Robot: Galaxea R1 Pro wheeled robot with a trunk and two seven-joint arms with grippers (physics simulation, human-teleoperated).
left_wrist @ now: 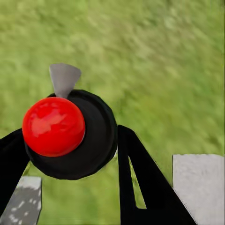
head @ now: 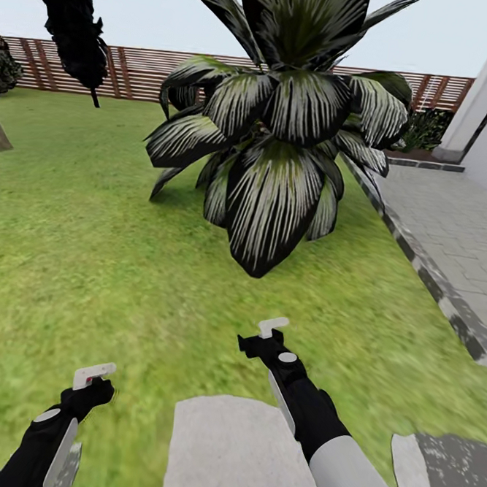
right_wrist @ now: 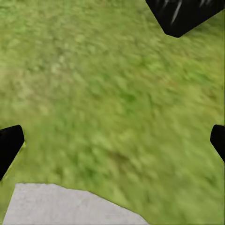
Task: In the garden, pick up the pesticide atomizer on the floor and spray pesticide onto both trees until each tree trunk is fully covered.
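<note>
Lawn [head: 88, 260] ahead, palm [head: 280, 144] near; left jaws grip atomizer [left_wrist: 70, 133]

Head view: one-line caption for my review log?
Both arms held low over the lawn, facing a short palm, with fence behind and paved path alongside.

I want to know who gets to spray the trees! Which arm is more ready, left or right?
Left. Its pincer seems to grip the pesticide atomizer, which is black with a red knob. The right pincer is open over the grass, with nothing in it.
</note>
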